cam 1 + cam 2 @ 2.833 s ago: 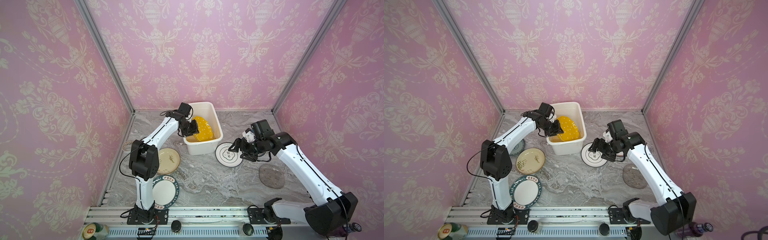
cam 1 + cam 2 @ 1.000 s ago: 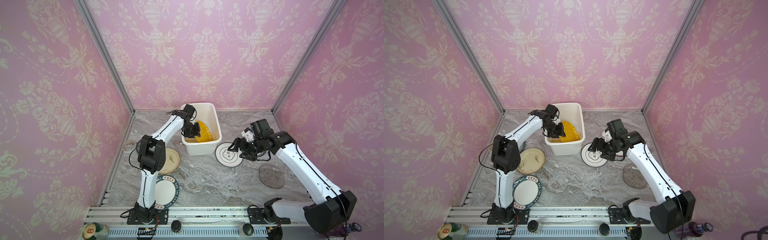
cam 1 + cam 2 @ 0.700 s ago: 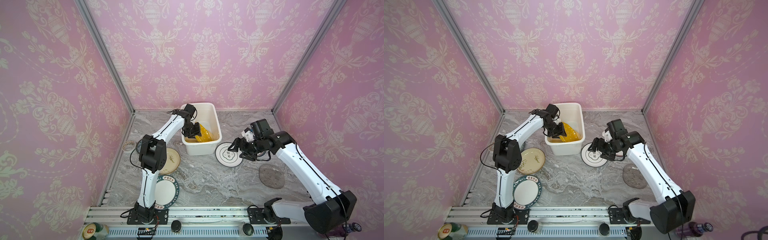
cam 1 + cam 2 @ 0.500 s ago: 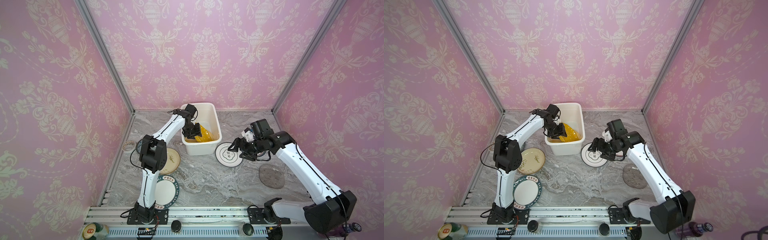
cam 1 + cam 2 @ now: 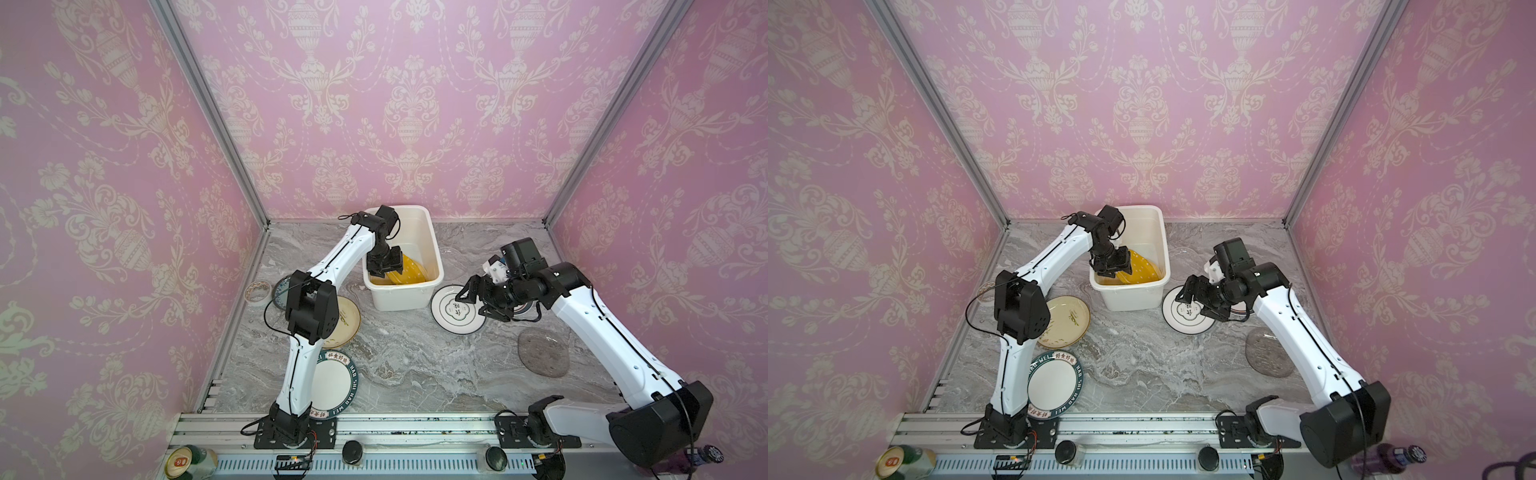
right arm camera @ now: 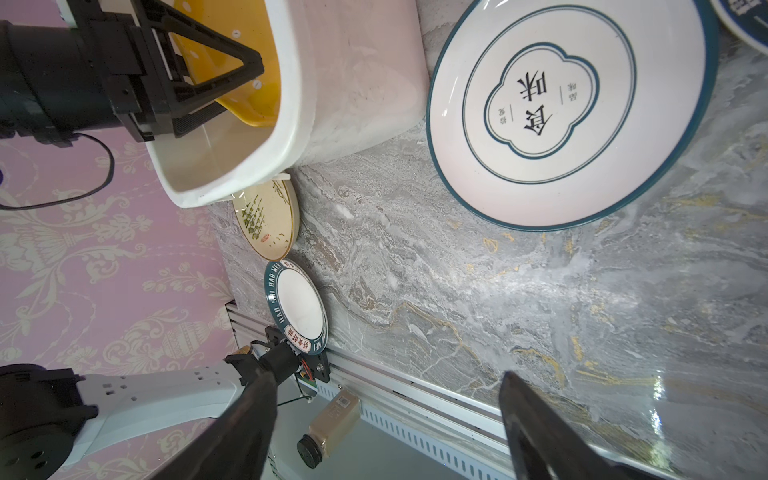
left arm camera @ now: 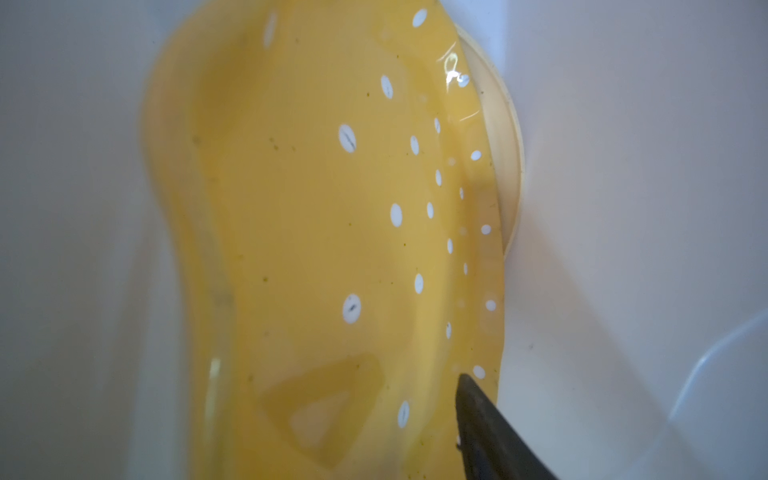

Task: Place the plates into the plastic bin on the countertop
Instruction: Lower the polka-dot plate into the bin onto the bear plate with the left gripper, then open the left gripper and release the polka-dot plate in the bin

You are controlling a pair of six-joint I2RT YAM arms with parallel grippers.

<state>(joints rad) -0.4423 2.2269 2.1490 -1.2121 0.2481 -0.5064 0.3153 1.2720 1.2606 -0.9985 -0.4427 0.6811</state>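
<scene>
In both top views the left gripper is reaching down into the bin, where the yellow plate is leaning at a tilt. The right gripper is hovering over the ringed plate on the countertop.

In the left wrist view a pale plate is peeking out behind the yellow plate. One fingertip is sitting just beside its rim. The jaws are looking parted, letting go rather than pinching.

In the right wrist view the right gripper is standing wide apart and empty.

The release is likely going best with the left jaws spreading fully. They should then be lifting straight up, clear of rim and bin wall, so the plate is settling flat, not being dragged.
</scene>
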